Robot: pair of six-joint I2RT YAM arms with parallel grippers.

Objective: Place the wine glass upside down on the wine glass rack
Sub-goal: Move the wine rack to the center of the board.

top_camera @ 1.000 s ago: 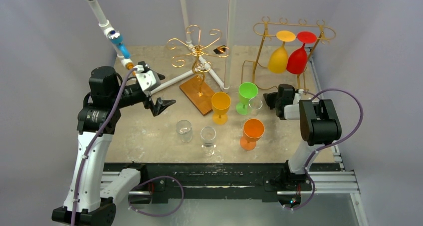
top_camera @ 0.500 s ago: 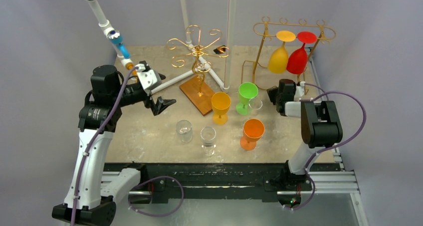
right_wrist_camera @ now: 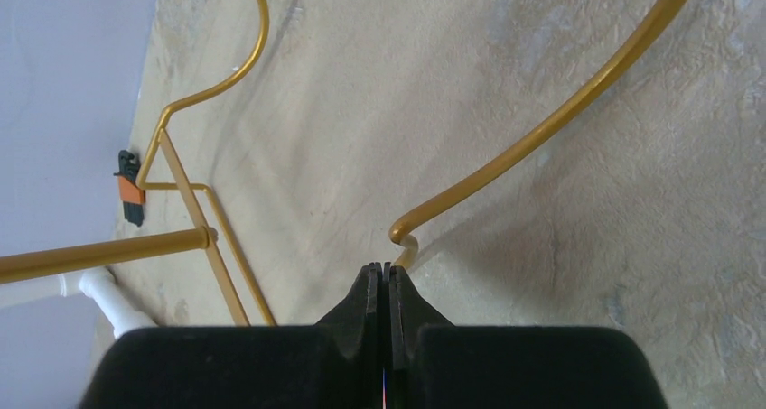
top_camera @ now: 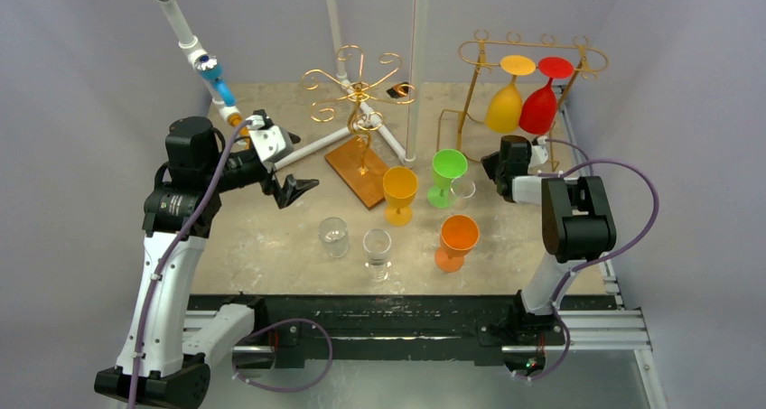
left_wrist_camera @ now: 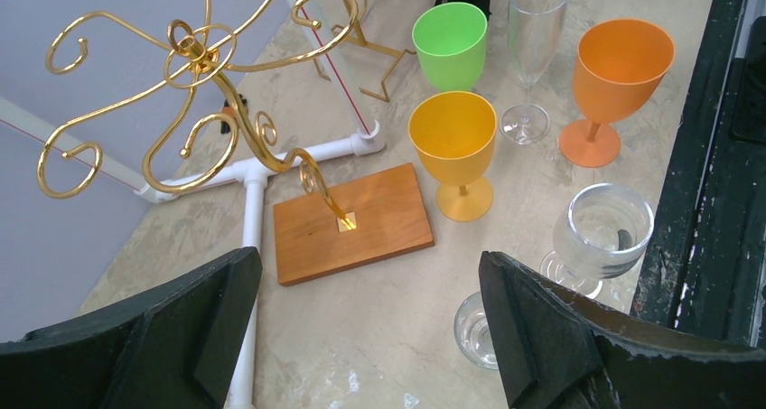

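Note:
The gold wine glass rack [top_camera: 533, 55] stands at the back right, with a yellow glass [top_camera: 504, 106] and a red glass [top_camera: 539, 109] hanging upside down on it. Upright on the table are a green glass [top_camera: 447, 174], a yellow-orange glass [top_camera: 399, 192], an orange glass [top_camera: 456, 239] and a clear flute [top_camera: 463, 192]. My right gripper [top_camera: 490, 167] is shut and empty, low beside the rack's foot [right_wrist_camera: 542, 125], just right of the flute. My left gripper [top_camera: 294, 163] is open and empty, raised at the left, looking at the glasses [left_wrist_camera: 453, 152].
A second gold tree-shaped rack [top_camera: 357, 88] on a wooden base [top_camera: 359, 172] stands at the back centre, with white pipes [top_camera: 312, 147] beside it. Two clear glasses [top_camera: 333, 236] [top_camera: 377, 251] stand near the front. A black rail [top_camera: 397, 314] runs along the near edge.
My right gripper has moved a little back toward the rack, still shut. The left arm and the glasses have not moved.

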